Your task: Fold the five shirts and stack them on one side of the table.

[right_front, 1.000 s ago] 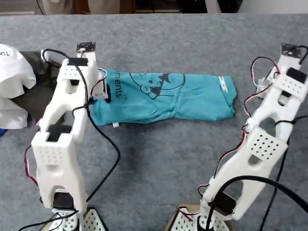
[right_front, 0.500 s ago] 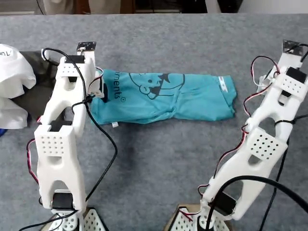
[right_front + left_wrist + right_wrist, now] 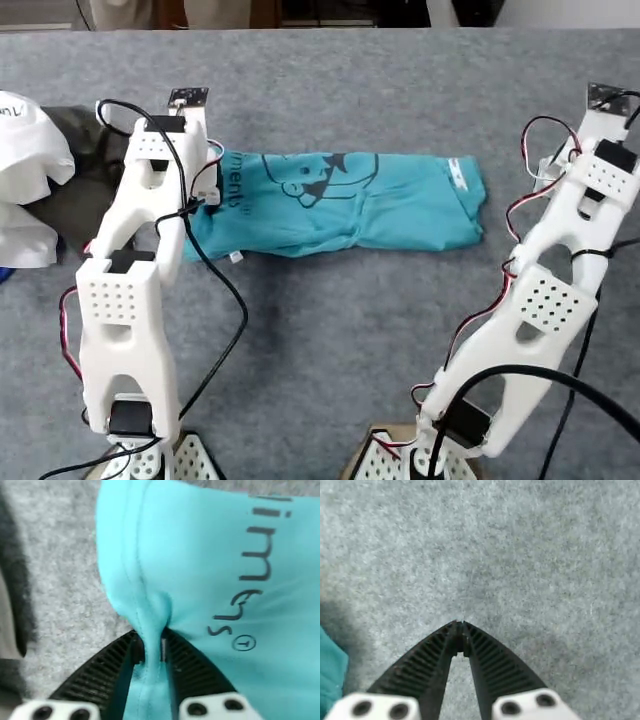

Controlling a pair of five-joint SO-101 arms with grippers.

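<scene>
Teal printed cotton shirt (image 3: 350, 205), folded into a long band, lies across the middle of the grey carpeted worktop (image 3: 340, 340). The left claw (image 3: 152, 652) is clamped on a thin pinch of its seamed edge, at the end nearest the heap of white and dark garments (image 3: 40, 190). The right claw (image 3: 460, 627) is closed on nothing, over bare worktop off the other end. So small a pinch could slip free, and pulling from one end alone could drag the fold crooked.
</scene>
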